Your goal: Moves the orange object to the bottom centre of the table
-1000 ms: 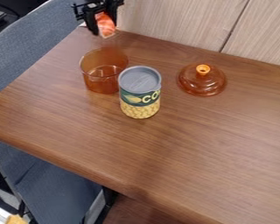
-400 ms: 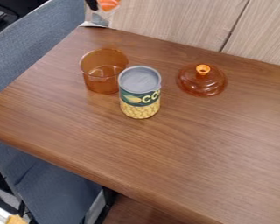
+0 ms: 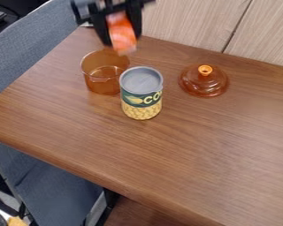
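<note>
Brown wood-grain table (image 3: 185, 154) runs across most of the view, front edge slanting down to the right. Pale wood panelling (image 3: 179, 22) behind, one dark seam. Blue-grey upholstery (image 3: 25, 44) along the left and below the front edge. Black pincer (image 3: 122, 40) up top, left of centre, clamped on the orange object. Amber pot (image 3: 99, 88) back left, corn can (image 3: 141, 99) just beside, amber lid (image 3: 204, 86) right. Orange object (image 3: 123, 37): held up near the pot's rim.
</note>
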You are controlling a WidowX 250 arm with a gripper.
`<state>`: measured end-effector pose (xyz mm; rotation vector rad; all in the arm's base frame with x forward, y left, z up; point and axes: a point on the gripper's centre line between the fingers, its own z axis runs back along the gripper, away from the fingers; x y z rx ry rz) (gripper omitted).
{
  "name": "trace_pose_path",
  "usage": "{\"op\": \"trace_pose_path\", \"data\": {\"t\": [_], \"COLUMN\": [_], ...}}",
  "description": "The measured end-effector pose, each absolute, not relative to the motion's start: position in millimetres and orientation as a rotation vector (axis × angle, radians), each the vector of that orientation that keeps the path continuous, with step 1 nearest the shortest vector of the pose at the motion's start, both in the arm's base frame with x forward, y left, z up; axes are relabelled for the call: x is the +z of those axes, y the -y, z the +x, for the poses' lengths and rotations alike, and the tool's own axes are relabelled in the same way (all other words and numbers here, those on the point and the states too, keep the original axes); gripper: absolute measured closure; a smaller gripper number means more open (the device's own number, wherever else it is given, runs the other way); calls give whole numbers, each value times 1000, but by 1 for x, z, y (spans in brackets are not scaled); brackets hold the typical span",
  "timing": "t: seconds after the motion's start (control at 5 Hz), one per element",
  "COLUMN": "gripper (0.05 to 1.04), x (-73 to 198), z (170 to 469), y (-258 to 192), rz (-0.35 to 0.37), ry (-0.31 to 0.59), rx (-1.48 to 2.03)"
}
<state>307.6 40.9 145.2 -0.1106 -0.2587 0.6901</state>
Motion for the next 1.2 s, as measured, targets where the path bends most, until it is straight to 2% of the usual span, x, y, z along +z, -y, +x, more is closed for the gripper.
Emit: {"op": "trace_pose_path", "data": {"t": [0.4, 0.6, 1.0, 1.2], "gripper": [495, 496, 495, 426], "x": [86, 55, 29, 27], "z": [266, 258, 262, 268], "y": [-6, 3, 1, -2], "rz": [-47, -1, 42, 55], "ry": [244, 252, 212, 205], "rx": [621, 566, 534, 550]}}
